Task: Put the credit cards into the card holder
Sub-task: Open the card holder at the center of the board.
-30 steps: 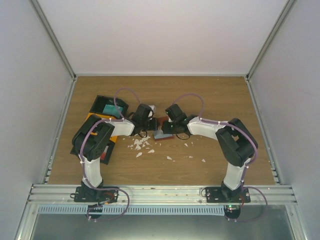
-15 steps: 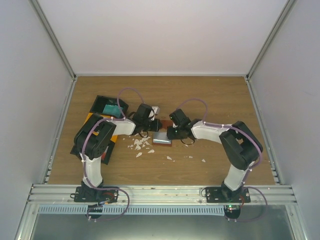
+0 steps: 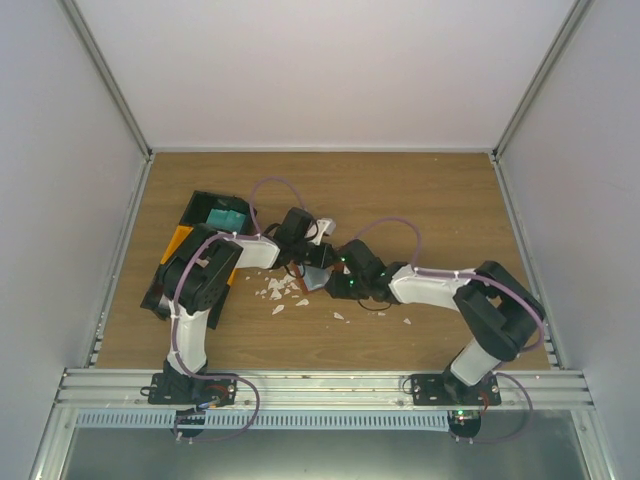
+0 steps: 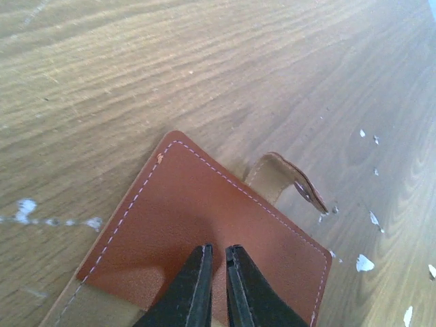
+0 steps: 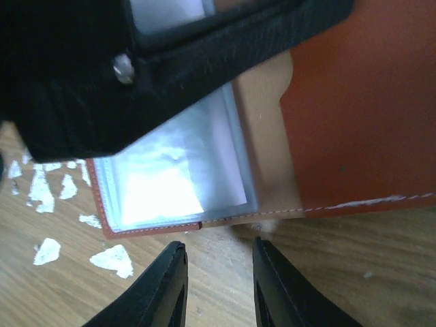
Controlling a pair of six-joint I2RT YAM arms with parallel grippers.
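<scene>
My left jaws, nearly closed, pin the open card holder (image 4: pixel 204 218) mid-surface (image 4: pixel 136 68). My right jaws hang half-open and empty at its edge. If lefty slips, the cover probably flops shut over the plastic sleeves (image 5: pixel 170 177).

Wood-grain table (image 3: pixel 450 200) sits inside a white-walled enclosure (image 3: pixel 320 70). Aluminium rails (image 3: pixel 320 382) frame the near edge. Lighting looks diffuse, probably overhead.

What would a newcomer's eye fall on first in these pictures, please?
Both arms meet mid-table over the open reddish-brown card holder, the left gripper nearly closed over its cover, the right gripper open just short of its clear sleeves. White scraps litter the wooden table nearby, and a teal card lies in the black-and-orange tray at the left.
</scene>
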